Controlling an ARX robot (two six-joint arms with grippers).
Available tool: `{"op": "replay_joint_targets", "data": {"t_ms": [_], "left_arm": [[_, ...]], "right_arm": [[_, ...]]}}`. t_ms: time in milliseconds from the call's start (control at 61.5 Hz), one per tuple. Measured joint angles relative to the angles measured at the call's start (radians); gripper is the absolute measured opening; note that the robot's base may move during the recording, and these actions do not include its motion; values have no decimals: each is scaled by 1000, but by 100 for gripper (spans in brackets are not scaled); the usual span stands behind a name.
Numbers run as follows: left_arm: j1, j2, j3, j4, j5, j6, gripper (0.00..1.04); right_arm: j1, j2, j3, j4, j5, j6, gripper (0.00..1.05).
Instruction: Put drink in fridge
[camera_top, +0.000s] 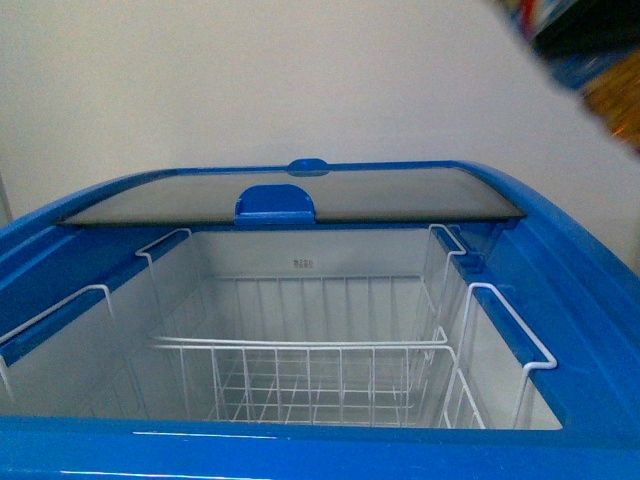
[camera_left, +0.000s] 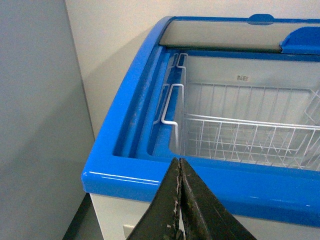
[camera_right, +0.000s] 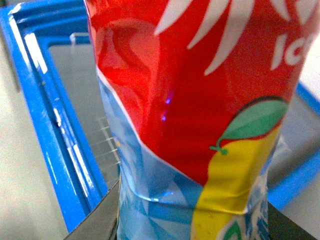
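The fridge, a white chest cooler with a blue rim (camera_top: 560, 300), stands open in the front view. Its glass lid (camera_top: 300, 195) is slid to the far side. White wire baskets (camera_top: 300, 375) hang inside and look empty. My right gripper shows, blurred, in the front view. In the left wrist view my left gripper (camera_left: 179, 165) is shut and empty, in front of the fridge's near blue rim (camera_left: 150, 175) by its corner. In the right wrist view my right gripper (camera_right: 192, 220) is shut on the drink bottle (camera_right: 200, 100), red, blue and yellow labelled, held over the fridge's blue rim (camera_right: 55, 140).
A pale wall (camera_top: 250, 80) stands behind the fridge. A grey panel (camera_left: 35, 125) stands beside the fridge's corner in the left wrist view. A blue lid handle (camera_top: 274, 203) sits on the glass edge. My blurred right gripper and the bottle it holds show at the far upper right.
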Motion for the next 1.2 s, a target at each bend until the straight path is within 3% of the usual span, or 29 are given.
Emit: {"op": "replay_joint_targets", "data": {"t_ms": [130, 260, 601, 926, 1138, 1202], "left_arm": [[0, -51, -22, -30, 0, 0, 3], [0, -93, -37, -57, 0, 0, 3], [0, -196, -82, -104, 2, -1, 3], [0, -295, -82, -196, 0, -1, 3], [0, -359, -82, -259, 0, -1, 3], [0, -445, -82, -377, 2, -1, 3]], "right_arm": [[45, 245, 160, -142, 87, -174, 40], [74, 383, 219, -167, 166, -270, 40], [188, 607, 265, -114, 253, -432, 40], [196, 793, 314, -31, 350, -571, 40], [208, 875, 324, 34, 361, -603, 40], [212, 897, 302, 64, 366, -609, 40]]}}
